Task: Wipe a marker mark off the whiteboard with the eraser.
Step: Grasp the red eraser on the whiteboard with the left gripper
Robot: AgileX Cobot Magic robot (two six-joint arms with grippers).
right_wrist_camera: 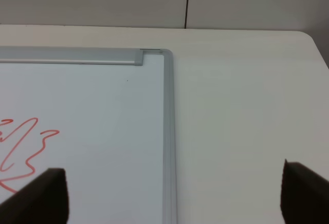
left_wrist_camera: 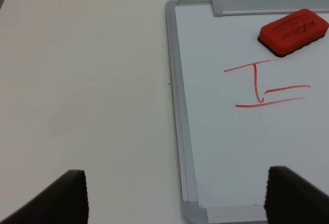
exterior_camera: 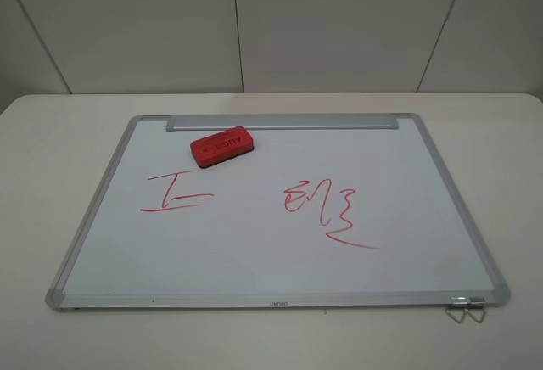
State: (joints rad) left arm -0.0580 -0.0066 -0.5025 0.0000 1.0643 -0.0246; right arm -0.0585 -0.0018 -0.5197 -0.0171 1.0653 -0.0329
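- Eraser lies on whiteboard, near marker mark but clear of it.
- Left gripper and right gripper hover empty, jaws wide apart.

Legible text: very little

Eraser: dark lettering on the red face, seems to read "AUCS" in the left wrist view, not certain. Whiteboard: tiny dark brand print at the middle of the near frame edge, illegible. Marker mark: red capital-I shape over a long stroke. Red scribble: unreadable.
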